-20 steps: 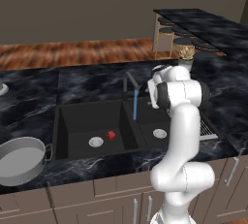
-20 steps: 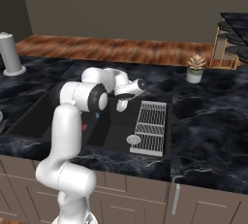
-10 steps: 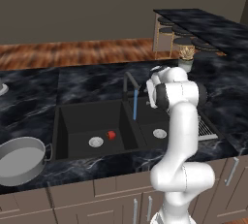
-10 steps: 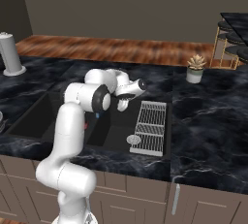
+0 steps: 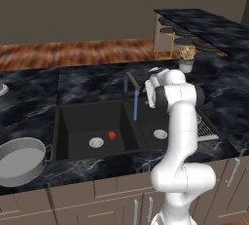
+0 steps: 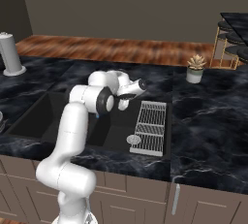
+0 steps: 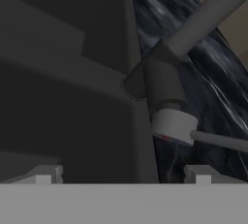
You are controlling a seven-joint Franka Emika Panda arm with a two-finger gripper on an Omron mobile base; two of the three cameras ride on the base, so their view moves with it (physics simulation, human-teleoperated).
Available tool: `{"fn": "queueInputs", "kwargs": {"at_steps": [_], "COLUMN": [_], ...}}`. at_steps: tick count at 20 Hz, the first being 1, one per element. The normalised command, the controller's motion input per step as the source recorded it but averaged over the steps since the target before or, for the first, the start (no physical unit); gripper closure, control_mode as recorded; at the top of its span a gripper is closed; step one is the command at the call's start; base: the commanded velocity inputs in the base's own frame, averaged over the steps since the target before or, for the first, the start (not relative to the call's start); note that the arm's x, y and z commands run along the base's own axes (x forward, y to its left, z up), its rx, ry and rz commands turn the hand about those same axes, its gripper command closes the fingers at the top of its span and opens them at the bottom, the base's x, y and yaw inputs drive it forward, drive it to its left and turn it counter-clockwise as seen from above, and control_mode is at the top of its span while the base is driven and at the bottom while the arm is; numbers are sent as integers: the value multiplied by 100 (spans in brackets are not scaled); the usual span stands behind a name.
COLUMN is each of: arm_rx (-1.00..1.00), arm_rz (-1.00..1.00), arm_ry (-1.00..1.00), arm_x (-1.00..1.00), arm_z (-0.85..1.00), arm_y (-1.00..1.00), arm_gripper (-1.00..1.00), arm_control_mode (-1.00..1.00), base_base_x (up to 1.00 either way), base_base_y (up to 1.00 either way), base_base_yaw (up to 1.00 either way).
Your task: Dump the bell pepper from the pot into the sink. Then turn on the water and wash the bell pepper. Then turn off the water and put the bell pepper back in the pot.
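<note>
I am holding the gripper (image 7: 123,174) with its jaws spread wide and nothing between them, right up against the faucet (image 7: 164,80), whose grey handle collar is sitting just ahead of the right fingertip (image 7: 203,173). A blue stream of water (image 5: 135,108) is running from the spout into the sink (image 5: 63,126). The bell pepper (image 5: 111,135) is lying well below my hand, in the left basin beside its drain. The pot (image 5: 20,160) is resting on the counter far off past that basin.

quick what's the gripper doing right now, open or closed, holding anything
Gripper: open, holding nothing, by the dark angular faucet.
</note>
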Motion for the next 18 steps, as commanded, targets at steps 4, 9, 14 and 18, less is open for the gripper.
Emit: {"fn": "queueInputs", "kwargs": {"at_steps": [4,9,14,18], "arm_rx": [0,0,0,0], "arm_rz": [0,0,0,0], "arm_ry": [0,0,0,0], "arm_x": [21,14,14,13], "arm_z": [-6,0,-4,-6], "arm_y": [11,13,9,7], "arm_gripper": [-100,-100,-100,-100], "arm_control_mode": [-100,-100,-100,-100], "base_base_x": [0,0,0,0], "base_base_y": [0,0,0,0], "base_base_yaw": [0,0,0,0]}}
